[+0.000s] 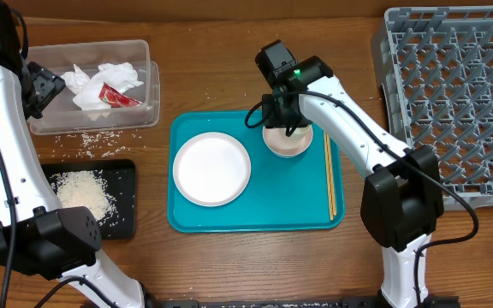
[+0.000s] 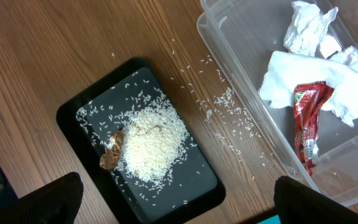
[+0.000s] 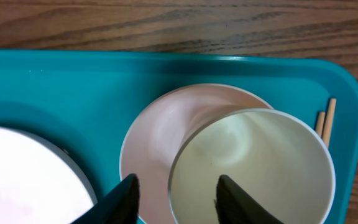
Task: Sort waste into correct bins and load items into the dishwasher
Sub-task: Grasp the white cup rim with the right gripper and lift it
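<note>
On the teal tray, a small white cup sits inside a small white bowl. My right gripper is open and straddles the cup's left rim, one finger inside the cup and the other over the bowl. Seen from overhead, the right gripper covers only the back part of the bowl. The round plate and the chopsticks also lie on that tray. My left gripper hangs wide open and empty near the black tray, which holds rice and a brown scrap.
The clear tub at the back left holds white tissue and a red wrapper. Loose rice grains lie on the wood between tub and black tray. The grey dish rack stands at the right.
</note>
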You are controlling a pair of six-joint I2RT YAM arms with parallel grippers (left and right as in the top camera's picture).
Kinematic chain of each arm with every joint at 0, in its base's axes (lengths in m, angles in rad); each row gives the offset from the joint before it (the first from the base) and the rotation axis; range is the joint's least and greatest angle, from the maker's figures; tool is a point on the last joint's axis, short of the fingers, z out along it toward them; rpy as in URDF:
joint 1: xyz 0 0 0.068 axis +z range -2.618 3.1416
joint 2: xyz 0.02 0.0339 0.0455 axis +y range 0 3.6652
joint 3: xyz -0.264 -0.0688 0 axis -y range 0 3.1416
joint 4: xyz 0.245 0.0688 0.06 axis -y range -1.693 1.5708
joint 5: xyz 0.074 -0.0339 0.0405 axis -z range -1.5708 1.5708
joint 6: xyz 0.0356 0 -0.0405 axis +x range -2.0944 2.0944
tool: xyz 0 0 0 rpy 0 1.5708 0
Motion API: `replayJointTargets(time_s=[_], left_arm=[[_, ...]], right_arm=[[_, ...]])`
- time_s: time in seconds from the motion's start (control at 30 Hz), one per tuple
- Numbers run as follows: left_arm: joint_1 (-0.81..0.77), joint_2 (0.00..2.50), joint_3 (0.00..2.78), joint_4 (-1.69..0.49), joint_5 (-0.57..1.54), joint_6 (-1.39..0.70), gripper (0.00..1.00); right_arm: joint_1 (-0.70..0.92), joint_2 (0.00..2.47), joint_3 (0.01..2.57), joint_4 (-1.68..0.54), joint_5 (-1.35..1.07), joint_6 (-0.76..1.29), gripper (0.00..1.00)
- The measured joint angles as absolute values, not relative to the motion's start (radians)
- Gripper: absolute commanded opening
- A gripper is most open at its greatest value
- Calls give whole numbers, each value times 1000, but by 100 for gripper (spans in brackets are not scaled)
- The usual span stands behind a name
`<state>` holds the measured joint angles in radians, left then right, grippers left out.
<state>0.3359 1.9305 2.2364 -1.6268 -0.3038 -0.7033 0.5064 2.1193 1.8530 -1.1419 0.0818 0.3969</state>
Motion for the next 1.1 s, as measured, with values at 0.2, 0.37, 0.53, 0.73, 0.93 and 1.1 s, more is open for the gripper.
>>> replayJointTargets(time_s=[0.2,0.37,0.53,0.73,0.93,1.1], left_arm=[[336,1930,2236,-1627,-304,-703,100],[336,1930,2236,-1627,-304,-703,100],[336,1930,2236,-1627,-304,-703,100],[336,1930,2236,-1627,-304,-703,100],[336,1930,2236,-1627,-304,-703,100],[336,1930,2236,-1627,-304,-703,100]], right_arm=[[506,2120,1853,-1141,105,395,41],[507,2130,1853,-1140,113,395,41],[510,2140,1853,-1135,113,396,39],[512,2141,1853,-1137,113,395,30],[513,2141,1853,-1143,113,395,18],[513,2141,1853,-1147,112,395,11]])
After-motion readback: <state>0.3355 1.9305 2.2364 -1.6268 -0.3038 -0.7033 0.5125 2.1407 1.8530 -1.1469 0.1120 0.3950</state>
